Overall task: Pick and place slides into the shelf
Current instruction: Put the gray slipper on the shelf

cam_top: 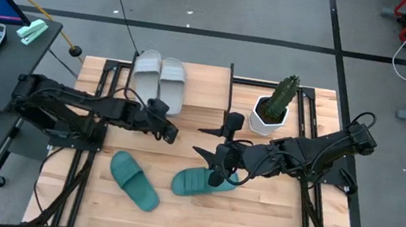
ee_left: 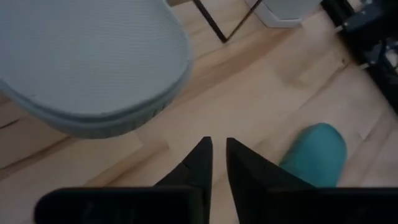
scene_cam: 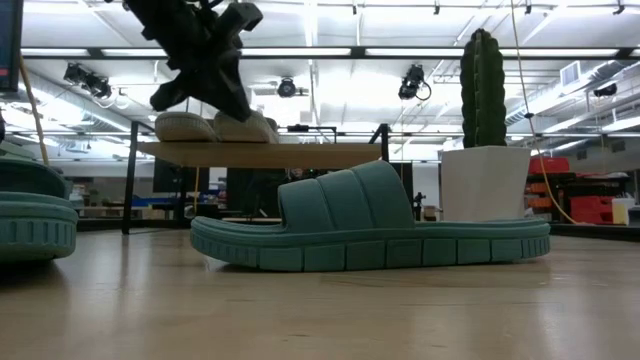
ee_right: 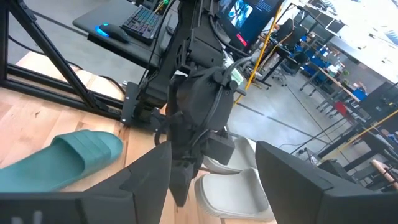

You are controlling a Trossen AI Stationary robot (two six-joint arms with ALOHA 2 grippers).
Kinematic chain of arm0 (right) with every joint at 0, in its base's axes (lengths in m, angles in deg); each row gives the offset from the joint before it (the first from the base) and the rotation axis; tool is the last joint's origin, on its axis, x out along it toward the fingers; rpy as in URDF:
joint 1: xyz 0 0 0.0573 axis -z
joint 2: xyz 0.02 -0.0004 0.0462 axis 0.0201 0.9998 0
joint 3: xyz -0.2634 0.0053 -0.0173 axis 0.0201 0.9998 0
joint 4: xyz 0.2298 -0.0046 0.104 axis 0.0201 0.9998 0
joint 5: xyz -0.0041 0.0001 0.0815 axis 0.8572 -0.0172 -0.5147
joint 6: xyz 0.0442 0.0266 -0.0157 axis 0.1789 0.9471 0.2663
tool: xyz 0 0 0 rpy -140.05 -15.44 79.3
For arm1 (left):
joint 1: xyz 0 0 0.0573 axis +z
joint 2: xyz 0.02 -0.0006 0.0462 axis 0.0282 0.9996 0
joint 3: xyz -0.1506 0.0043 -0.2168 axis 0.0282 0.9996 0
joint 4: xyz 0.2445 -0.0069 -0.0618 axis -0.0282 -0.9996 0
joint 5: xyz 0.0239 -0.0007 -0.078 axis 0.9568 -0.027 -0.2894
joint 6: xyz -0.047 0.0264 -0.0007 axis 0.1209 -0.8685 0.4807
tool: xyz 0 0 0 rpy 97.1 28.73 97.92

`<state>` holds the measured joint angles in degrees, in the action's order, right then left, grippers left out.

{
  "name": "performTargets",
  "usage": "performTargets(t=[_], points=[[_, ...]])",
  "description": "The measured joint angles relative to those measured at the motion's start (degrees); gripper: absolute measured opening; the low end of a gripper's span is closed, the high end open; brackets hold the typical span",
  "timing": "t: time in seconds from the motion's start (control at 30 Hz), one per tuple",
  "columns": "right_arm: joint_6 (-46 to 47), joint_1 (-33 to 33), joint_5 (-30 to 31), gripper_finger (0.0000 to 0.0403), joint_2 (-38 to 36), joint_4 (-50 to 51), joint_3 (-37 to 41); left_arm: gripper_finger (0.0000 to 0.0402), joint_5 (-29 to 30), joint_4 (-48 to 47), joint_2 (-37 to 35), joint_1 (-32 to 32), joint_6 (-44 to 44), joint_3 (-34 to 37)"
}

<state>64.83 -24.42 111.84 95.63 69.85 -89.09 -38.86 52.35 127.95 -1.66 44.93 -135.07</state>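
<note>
My left fingers (ee_left: 214, 163), nearly closed and empty, hover beside the grey slides (cam_top: 159, 78) on the shelf (scene_cam: 260, 153); my right fingers (ee_right: 211, 180) stand wide above a teal slide (cam_top: 197, 182), held still.

Past my right gripper (ee_right: 214, 168), whose two dark fingers (ee_right: 146, 177) stand well apart with nothing between them, I look straight at my left arm (ee_right: 199, 81). Its gripper (ee_right: 183, 180) points down at the wooden tabletop (ee_right: 37, 118), just beside the pale slides (ee_right: 239, 190), which lie side by side. One teal slide (ee_right: 59, 158) rests flat on the boards, off to the other side of that arm. A black frame bar (ee_right: 50, 53) slants across the table's edge. Beyond it stands a dark desk carrying a keyboard (ee_right: 146, 18), a mouse (ee_right: 106, 30) glowing blue and a lit monitor (ee_right: 245, 12). Farther back, yellow cords hang down toward the grey floor among workbenches.
</note>
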Motion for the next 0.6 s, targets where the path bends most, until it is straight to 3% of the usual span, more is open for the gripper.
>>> performTargets(t=[0.23,0.6], points=[[0.0,0.0,0.01,0.024,0.0,0.0,0.0,0.0019,4.47,-0.15,0.0,-0.01,0.04,0.0],[0.02,0.0,0.01,0.024,0.0,0.0,0.0,0.0018,9.93,-3.5,-0.02,0.82,0.08,0.0]])
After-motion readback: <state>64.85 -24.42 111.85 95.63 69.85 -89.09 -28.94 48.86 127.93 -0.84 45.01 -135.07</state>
